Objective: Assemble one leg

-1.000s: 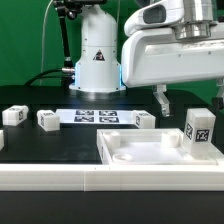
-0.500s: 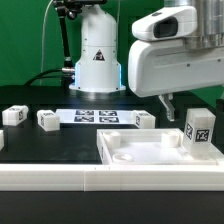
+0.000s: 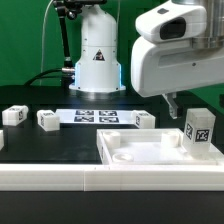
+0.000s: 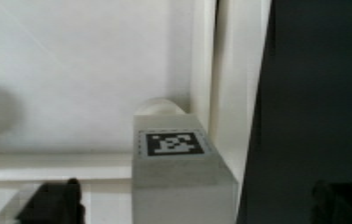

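One leg (image 4: 176, 165) (tag showing) sits between the spread fingers (image 4: 52, 200), touching neither.

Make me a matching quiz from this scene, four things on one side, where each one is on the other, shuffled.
1. upright leg
2. marker board
3. leftmost leg
4. gripper

A. exterior view's far left
B. hanging above the panel
C. on the panel's corner, exterior view's right
D. flat before the robot base

Pairs: 1-C, 2-D, 3-A, 4-B.

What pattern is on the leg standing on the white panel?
White leg with a black-and-white square tag; shows best in the wrist view.
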`<state>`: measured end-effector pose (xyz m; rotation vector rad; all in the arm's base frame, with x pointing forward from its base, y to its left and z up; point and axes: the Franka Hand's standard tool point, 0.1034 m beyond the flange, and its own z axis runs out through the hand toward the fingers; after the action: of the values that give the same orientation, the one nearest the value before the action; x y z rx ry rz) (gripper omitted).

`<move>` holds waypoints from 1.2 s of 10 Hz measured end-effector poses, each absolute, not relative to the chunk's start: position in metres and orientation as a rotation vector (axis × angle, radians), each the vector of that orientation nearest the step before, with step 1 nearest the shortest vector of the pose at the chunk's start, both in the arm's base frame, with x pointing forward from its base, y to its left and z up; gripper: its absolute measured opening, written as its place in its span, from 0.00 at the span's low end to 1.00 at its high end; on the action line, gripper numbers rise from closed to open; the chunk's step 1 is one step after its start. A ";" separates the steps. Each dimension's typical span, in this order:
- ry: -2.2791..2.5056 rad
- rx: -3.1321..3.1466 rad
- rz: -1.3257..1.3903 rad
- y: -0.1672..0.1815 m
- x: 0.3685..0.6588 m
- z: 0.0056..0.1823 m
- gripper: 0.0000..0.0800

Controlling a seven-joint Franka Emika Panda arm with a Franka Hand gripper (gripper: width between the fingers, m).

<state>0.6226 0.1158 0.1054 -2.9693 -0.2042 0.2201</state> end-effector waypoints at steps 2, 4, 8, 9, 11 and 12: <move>-0.117 -2.995 0.092 0.120 0.626 0.101 0.81; -0.137 -3.011 0.049 0.122 0.620 0.090 0.81; -0.154 -3.013 0.046 0.118 0.618 0.083 0.81; -0.152 -3.013 0.047 0.118 0.618 0.082 0.66; -0.151 -3.015 0.047 0.117 0.618 0.082 0.47; -0.148 -3.015 0.046 0.116 0.619 0.082 0.37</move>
<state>0.6186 0.1157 0.0821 -3.0153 -0.1485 0.0465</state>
